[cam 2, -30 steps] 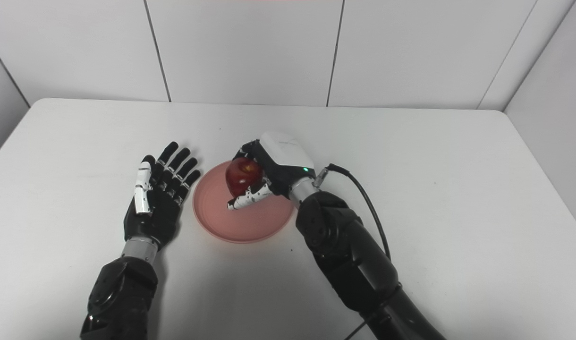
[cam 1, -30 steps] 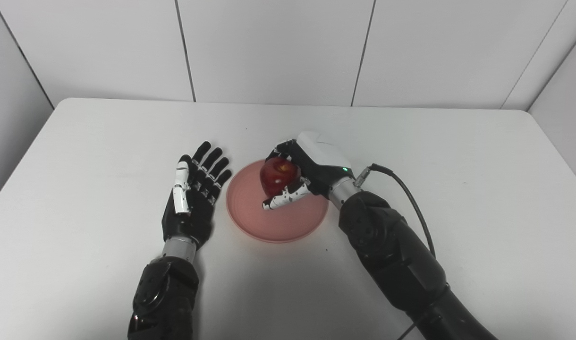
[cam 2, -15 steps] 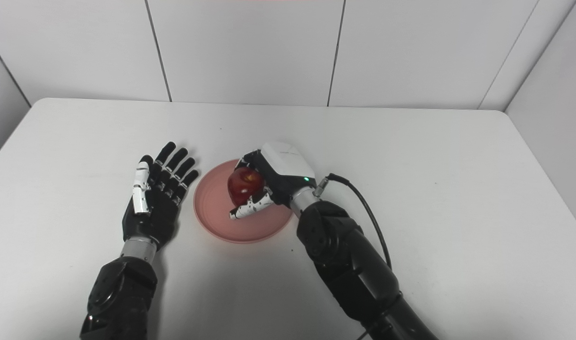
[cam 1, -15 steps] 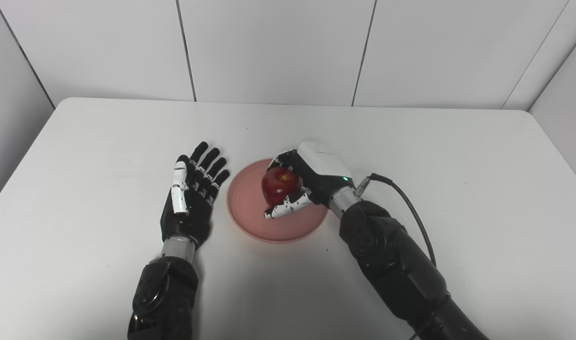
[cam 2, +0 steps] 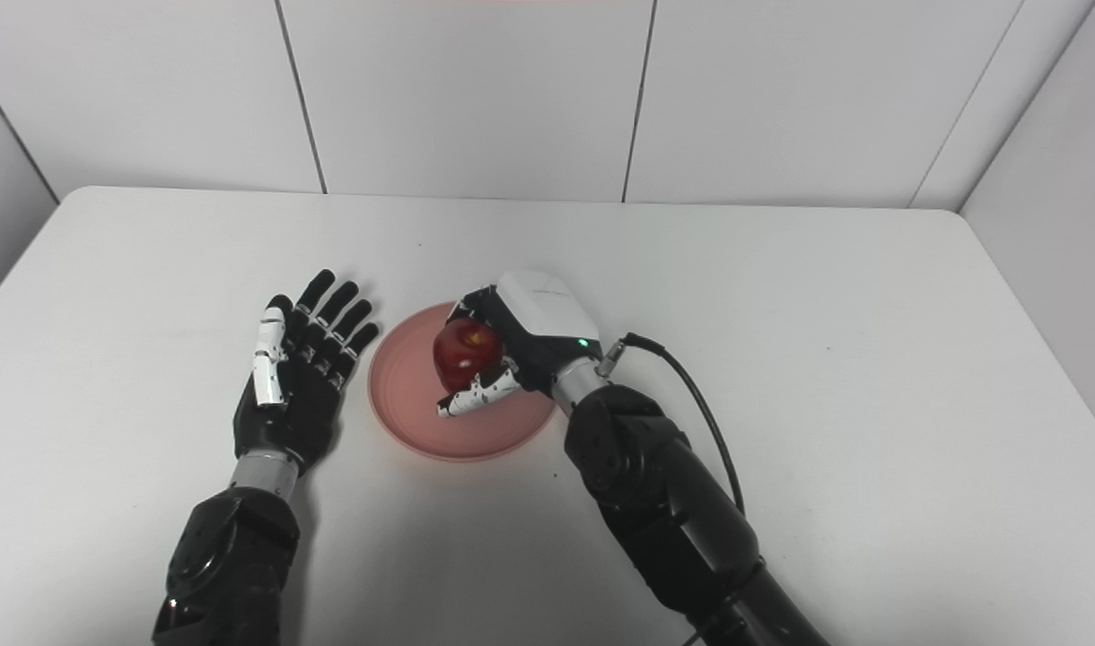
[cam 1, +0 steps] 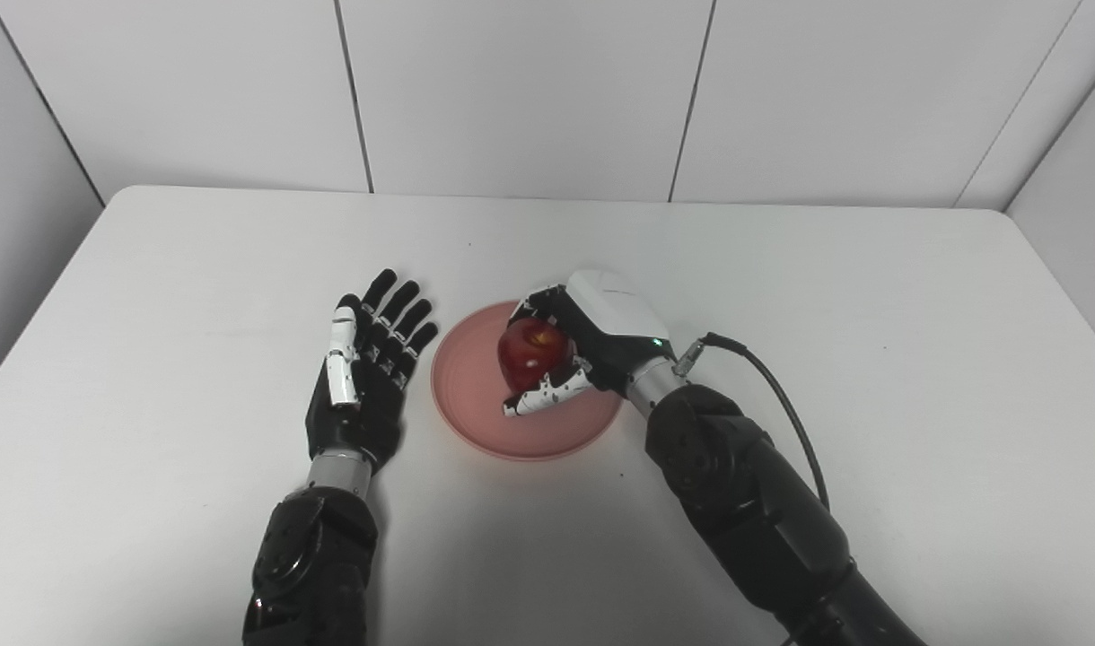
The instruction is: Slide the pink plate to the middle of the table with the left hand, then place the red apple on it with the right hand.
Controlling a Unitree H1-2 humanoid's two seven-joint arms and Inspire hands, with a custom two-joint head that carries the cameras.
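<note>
Left eye view: My right hand [cam 1: 592, 336] is grasping the red apple [cam 1: 532, 352], with fingers curling over its far side and the white thumb [cam 1: 537, 401] lying under its near side. The apple is sitting over the middle of the pink plate [cam 1: 476, 408]; whether it is touching the plate surface cannot be determined. The plate is lying flat on the white table [cam 1: 871, 377]. My left hand [cam 1: 363, 377] is lying just left of the plate, palm up, fingers spread and holding nothing. A black cable [cam 1: 781, 386] is running from my right wrist, right of the plate.

Right eye view: My right hand [cam 2: 529, 341] is showing the same grasp on the apple [cam 2: 462, 354] above the plate [cam 2: 413, 413]. My left hand [cam 2: 296, 381] is resting flat and released, just left of the plate rim.
</note>
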